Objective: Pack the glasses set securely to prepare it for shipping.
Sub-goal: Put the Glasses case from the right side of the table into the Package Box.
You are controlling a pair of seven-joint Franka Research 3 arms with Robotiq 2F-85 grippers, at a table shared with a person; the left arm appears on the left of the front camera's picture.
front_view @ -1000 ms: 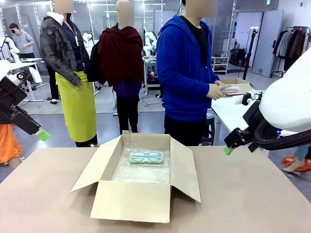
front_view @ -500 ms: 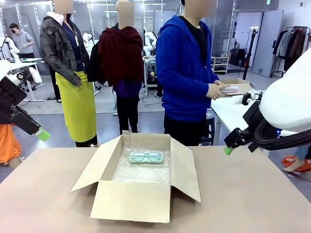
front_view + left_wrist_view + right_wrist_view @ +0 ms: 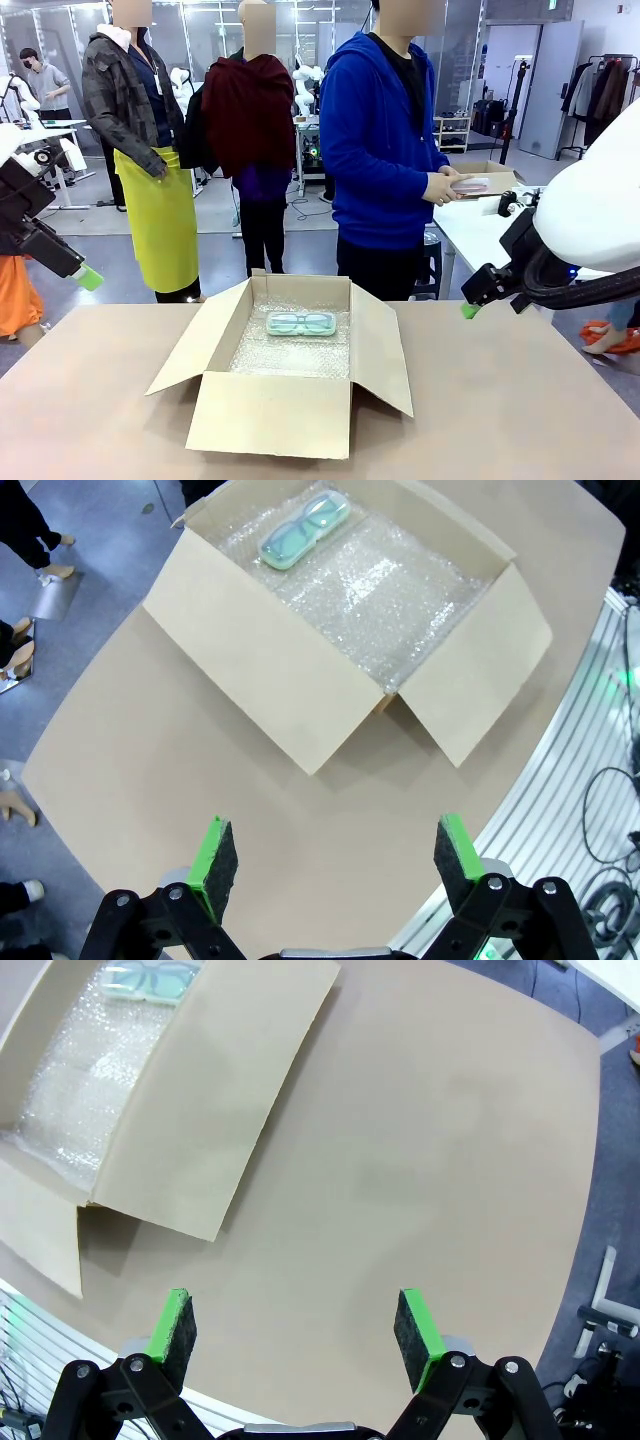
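Note:
An open cardboard box lined with bubble wrap stands mid-table. A clear case with mint-green glasses lies flat at its far end, also seen in the left wrist view and the right wrist view. At the far side, a person in a blue hoodie holds the pink glasses case in both hands. My left gripper hovers high off the table's left edge, open and holding nothing. My right gripper hangs above the right edge, likewise open and holding nothing.
The box's flaps are spread outward on all sides. A white side table with another cardboard box stands behind right. Other people stand beyond the far edge. Bare tabletop lies right of the box.

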